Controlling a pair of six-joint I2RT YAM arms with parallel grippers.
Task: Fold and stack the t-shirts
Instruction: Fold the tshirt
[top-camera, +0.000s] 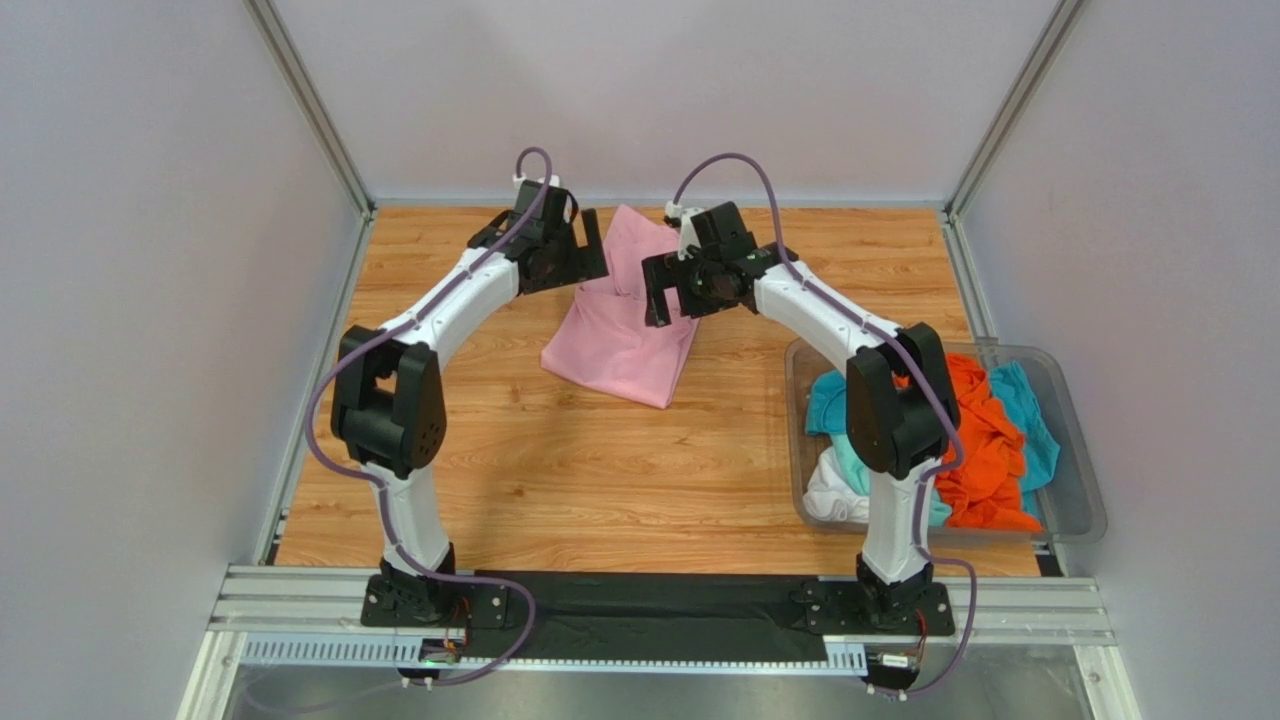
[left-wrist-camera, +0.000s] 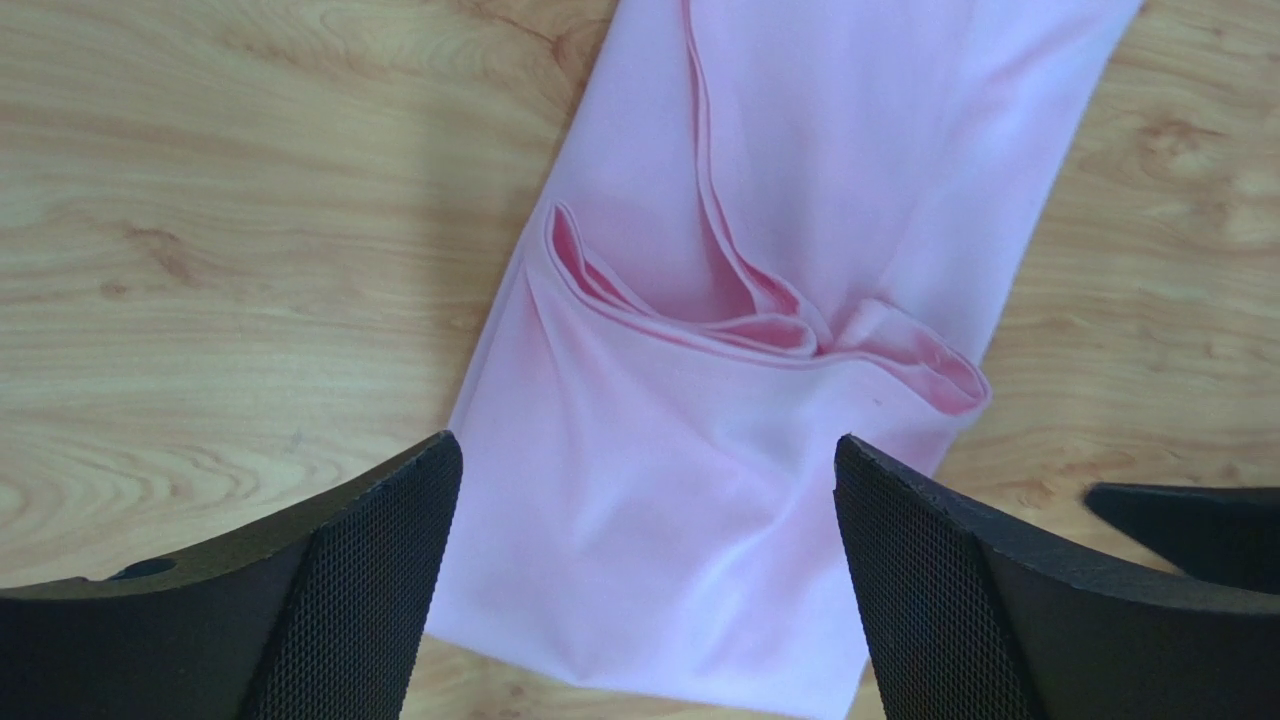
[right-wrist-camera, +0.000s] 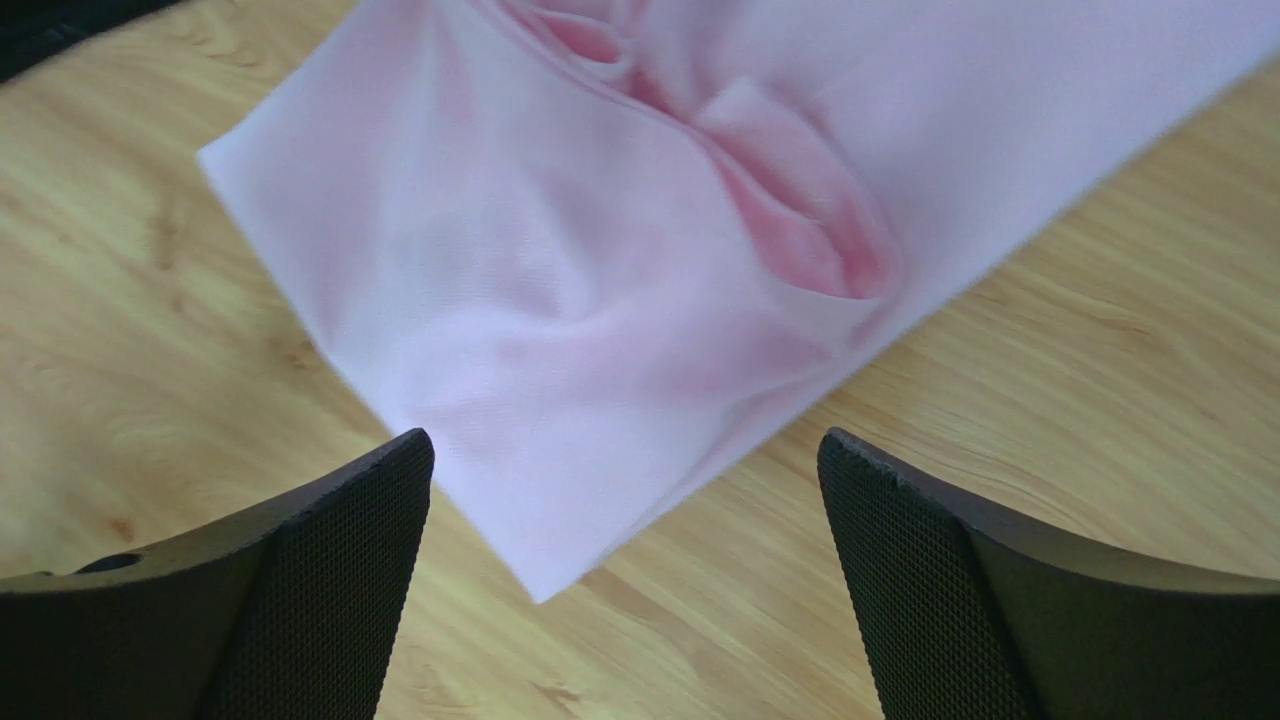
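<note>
Gaping empty above the pink t-shirt, left claw and right claw could have snagged its rumpled fold, undoing it.

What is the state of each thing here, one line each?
pink t-shirt: partly folded on the table, not held
left gripper: jaws open over the pink t-shirt
right gripper: jaws open over the pink t-shirt
orange t-shirt: crumpled in the bin
teal t-shirts: crumpled in the bin
white t-shirt: crumpled in the bin

Open table lies beside the pink t-shirt; bin blocks right.
</note>
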